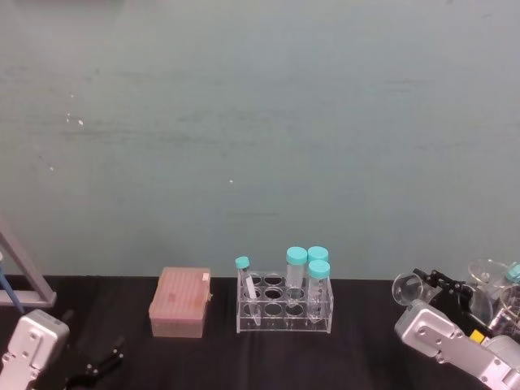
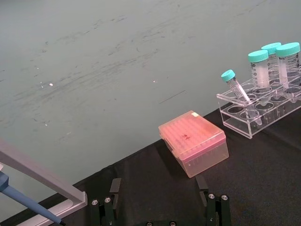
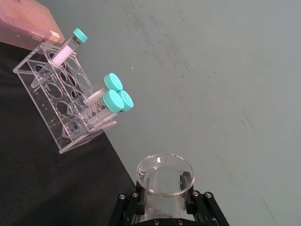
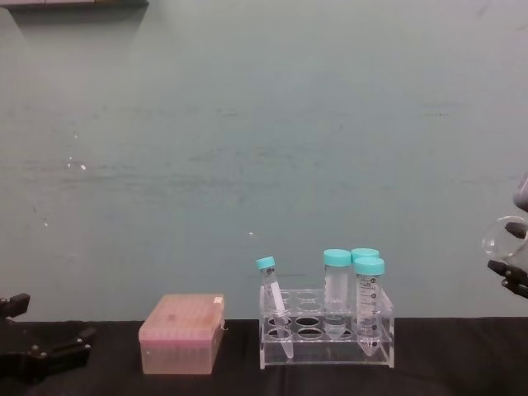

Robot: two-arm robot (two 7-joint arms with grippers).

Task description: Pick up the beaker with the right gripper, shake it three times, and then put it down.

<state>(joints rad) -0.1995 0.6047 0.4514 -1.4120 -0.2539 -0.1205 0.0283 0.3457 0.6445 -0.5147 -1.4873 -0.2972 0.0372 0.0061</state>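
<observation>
Right hand sits closest to the wrist camera, jaws closed on the beaker just under its flared rim. Grip looks firm from what we see.

Status, our read:
- Pickup: done. Chest view has the beaker well off the counter, higher than the tube caps, at the far right edge.
- Shake: can't count from one moment. The beaker is tilted, mouth pointing toward the rack side, so we judge it's mid-shake or about to be.
- Put-down: not yet done.

Left hand is low at the left over the counter, fingers apart, holding nothing.

Containers:
- Beaker: we see no liquid through the mouth; looks empty, not certain.
- Rack: clear, mid-counter, four teal-capped tubes. Three wide ones stand upright at its right end; one slim one leans at the left end with a white label patch. We can't tell what's in the wide ones.
- Box: pink, lid shut, left of the rack, contents hidden.
</observation>
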